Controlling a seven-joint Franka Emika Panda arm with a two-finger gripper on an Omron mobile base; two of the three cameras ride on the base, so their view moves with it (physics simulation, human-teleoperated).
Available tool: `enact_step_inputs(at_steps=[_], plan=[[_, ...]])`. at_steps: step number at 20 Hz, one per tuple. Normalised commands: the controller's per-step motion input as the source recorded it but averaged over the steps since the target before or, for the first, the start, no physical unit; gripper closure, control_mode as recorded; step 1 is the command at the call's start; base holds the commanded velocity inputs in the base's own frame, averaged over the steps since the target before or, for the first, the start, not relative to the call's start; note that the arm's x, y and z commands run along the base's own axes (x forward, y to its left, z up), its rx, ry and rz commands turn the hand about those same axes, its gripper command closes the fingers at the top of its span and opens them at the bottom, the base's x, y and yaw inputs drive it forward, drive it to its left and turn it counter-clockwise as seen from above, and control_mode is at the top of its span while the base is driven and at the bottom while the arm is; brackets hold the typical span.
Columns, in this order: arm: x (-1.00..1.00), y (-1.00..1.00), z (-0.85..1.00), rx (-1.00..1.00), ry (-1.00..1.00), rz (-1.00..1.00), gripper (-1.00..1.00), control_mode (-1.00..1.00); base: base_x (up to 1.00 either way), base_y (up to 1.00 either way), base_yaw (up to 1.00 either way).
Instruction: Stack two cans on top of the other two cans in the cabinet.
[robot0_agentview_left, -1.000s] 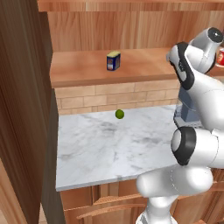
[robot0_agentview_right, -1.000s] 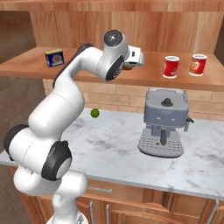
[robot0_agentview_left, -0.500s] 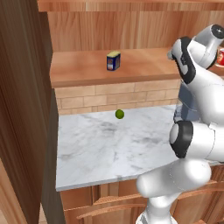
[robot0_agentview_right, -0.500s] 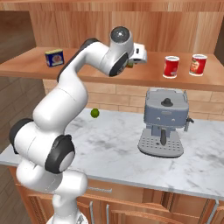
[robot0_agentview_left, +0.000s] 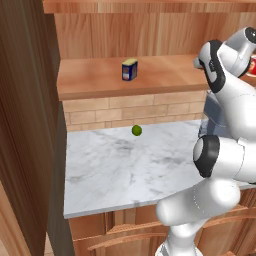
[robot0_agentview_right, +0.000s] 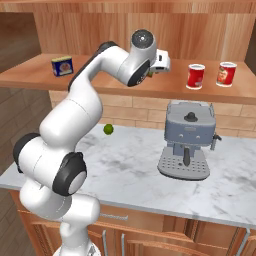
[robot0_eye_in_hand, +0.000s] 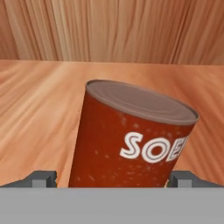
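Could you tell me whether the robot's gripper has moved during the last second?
Yes: in the right base view the two-finger gripper has shifted right along the wooden cabinet shelf, nearer the bright red white-banded can.

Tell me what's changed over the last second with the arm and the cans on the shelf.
The arm's hand swung further right along the cabinet shelf, carrying the gripper toward the two red cans. Its fingers are closed on a dark red can. Nothing was grasped or released. The bright red cans, blue tin, green ball and coffee machine stayed put.
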Motion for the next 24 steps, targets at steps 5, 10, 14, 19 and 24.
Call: enact_step_inputs(at_steps=[5, 10, 14, 19, 24], plan=[[0.0, 0.0, -0.17, 0.0, 0.01, 0.0, 1.0, -1.0, 0.0, 0.0, 0.0], [0.0, 0.02, -0.14, 0.0, 0.0, 0.0, 1.0, -1.0, 0.0, 0.0, 0.0], [-0.04, 0.06, -0.03, 0.0, 0.0, 0.0, 1.0, -1.0, 0.0, 0.0, 0.0], [-0.42, 0.19, 0.0, 0.01, -0.04, 0.03, 1.0, -1.0, 0.0, 0.0, 0.0], [-0.43, 0.23, 0.0, 0.02, -0.03, 0.06, 1.0, -1.0, 0.0, 0.0, 0.0]])
